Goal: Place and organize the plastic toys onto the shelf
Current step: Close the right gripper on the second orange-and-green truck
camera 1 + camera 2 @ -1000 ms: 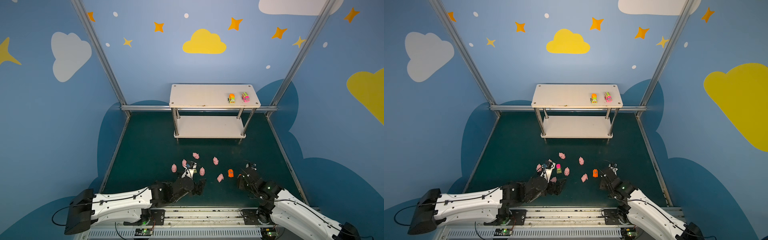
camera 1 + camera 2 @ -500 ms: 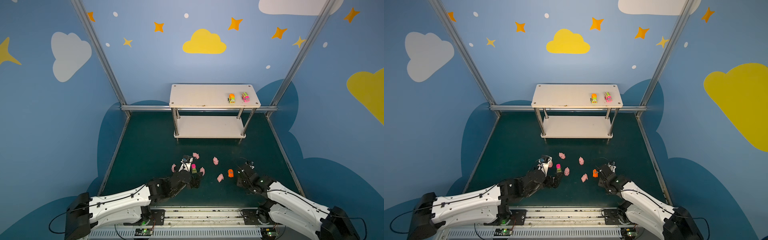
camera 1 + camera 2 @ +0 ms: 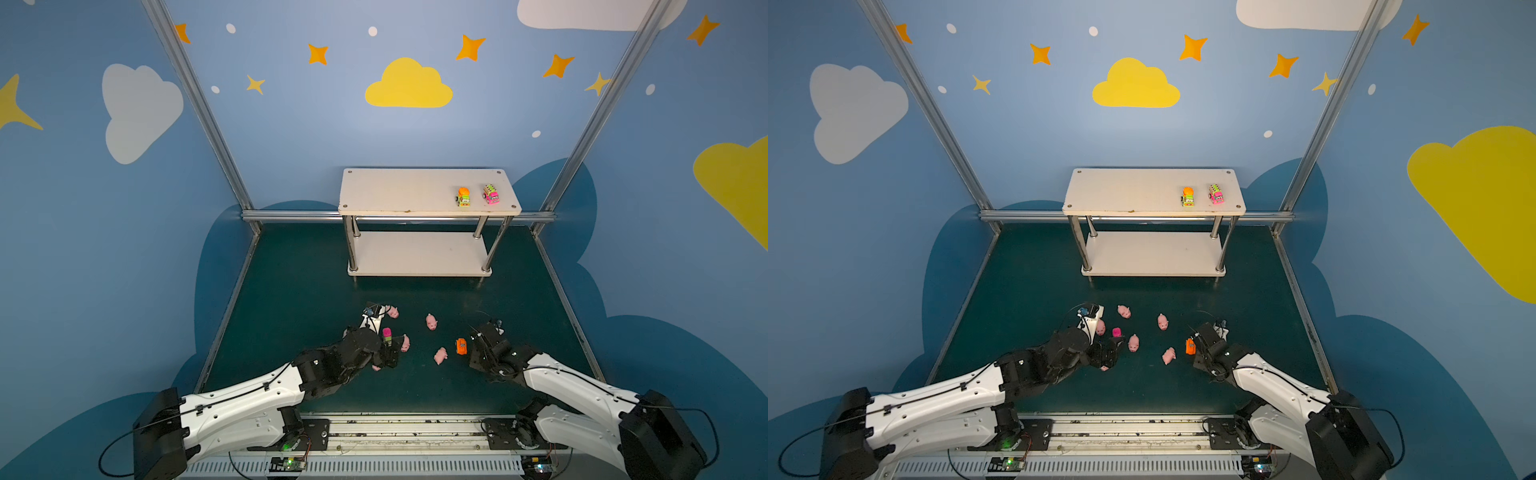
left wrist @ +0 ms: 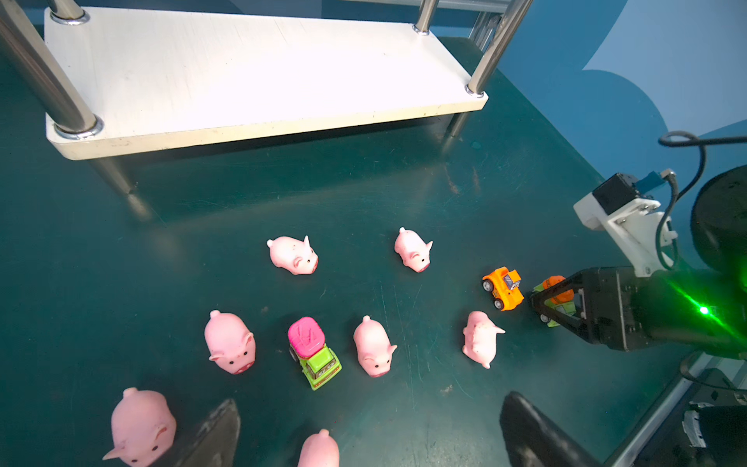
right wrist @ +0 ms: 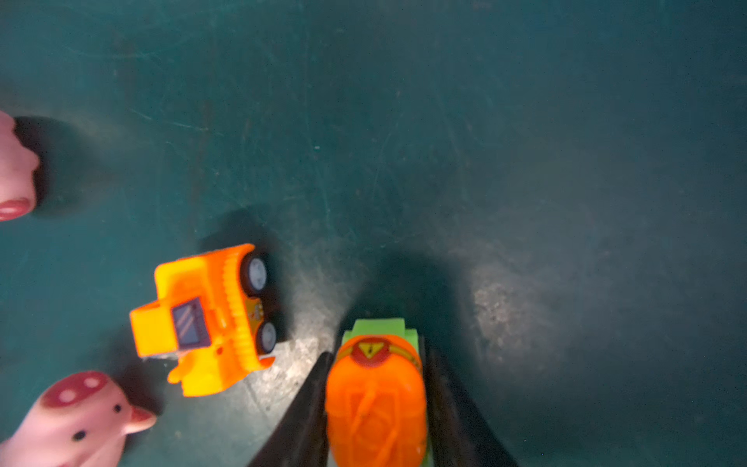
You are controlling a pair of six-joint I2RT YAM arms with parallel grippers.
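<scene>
Right end effector (image 5: 374,351) grips orange-green truck (image 5: 376,404); emblem seemingly triangular.

**Left wrist view:** of the left end effector (image 4: 370,404) only two dark fingertips (image 4: 220,428) enter. The frame edge clips the full-faced pig (image 4: 139,428) and leaves only a pig's back (image 4: 319,451). The shelf (image 4: 242,81) shows its lower board alone. A finger of the right end effector (image 4: 539,309) crosses the green-and-orange truck (image 4: 554,284).

**Right wrist view:** that truck is blurred and cut off, as are the spotted-snout pig (image 5: 77,420) and the edge pig (image 5: 16,170).

**In both top views:** the truck lies hidden under the right end effector, at 3 o'clock of the orange bulldozer (image 3: 461,345). A pink sliver (image 3: 376,368) peeks out at 6 o'clock of the left end effector. The shelf's orange vehicle (image 3: 463,196) and pink vehicle (image 3: 491,194) are too small for detail.
</scene>
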